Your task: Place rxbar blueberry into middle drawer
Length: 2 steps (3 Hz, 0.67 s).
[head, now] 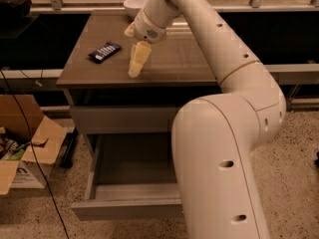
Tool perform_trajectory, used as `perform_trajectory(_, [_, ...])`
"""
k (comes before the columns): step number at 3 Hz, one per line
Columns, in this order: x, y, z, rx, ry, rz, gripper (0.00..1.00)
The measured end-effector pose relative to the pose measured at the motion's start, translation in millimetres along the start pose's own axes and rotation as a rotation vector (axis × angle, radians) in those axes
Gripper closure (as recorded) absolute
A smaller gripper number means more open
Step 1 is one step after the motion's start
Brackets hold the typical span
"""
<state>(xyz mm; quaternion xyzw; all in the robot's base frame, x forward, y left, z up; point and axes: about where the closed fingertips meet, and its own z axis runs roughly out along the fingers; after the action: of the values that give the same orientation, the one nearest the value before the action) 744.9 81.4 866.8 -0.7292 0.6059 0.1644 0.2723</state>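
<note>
The rxbar blueberry (104, 52), a dark flat bar with white lettering, lies on the left part of the brown cabinet top (174, 59). My gripper (135, 67) hangs just above the cabinet top, a short way to the right of the bar and apart from it, holding nothing. The middle drawer (127, 209) stands pulled out below, and what shows of its inside is bare. My arm's big white body covers the drawer's right part.
A closed drawer front (122, 118) sits above the open one. A white bowl (134, 5) stands at the back of the cabinet top. An open cardboard box (27, 148) and a black cable (30, 148) are on the floor at the left.
</note>
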Motion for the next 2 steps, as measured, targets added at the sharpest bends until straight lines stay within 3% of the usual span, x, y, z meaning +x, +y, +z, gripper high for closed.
perform_trajectory(1, [0, 2, 11, -0.016, -0.038, 0.008, 0.0])
perform_trajectory(2, [-17, -1, 39, -0.031, -0.09, -0.006, 0.0])
